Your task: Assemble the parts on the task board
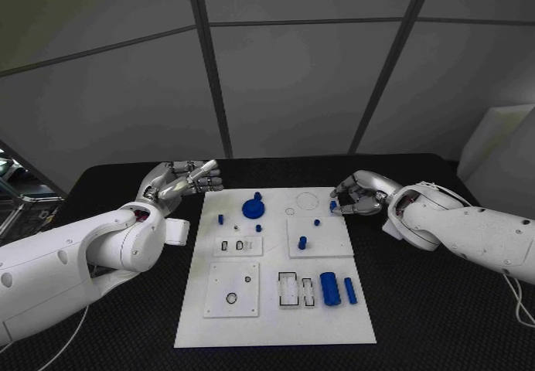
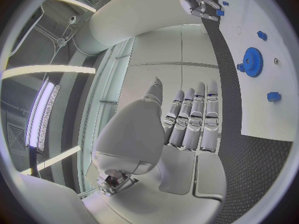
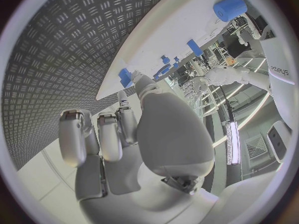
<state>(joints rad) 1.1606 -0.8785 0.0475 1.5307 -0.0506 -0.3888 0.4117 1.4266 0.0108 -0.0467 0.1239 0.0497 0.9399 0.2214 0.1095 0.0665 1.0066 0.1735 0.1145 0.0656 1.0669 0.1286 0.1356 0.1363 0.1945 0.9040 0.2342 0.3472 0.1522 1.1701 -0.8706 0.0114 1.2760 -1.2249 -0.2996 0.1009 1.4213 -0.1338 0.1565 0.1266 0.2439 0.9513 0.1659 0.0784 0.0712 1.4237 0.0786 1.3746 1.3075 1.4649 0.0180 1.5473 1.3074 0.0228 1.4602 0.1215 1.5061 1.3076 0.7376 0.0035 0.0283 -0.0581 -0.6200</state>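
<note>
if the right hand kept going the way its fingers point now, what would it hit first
Likely the far right corner of the task board: the right hand points left at it, fingers still open around a small blue part there. Height above the board is unclear.

White task board (image 1: 273, 325) flat mid-surface, long side running away from robot. Blue gear (image 1: 254, 207) near far end; blue cylinder (image 1: 329, 288) and slimmer blue rod (image 1: 350, 290) side by side near right edge; small blue pegs (image 1: 302, 242) upright mid-board.
</note>
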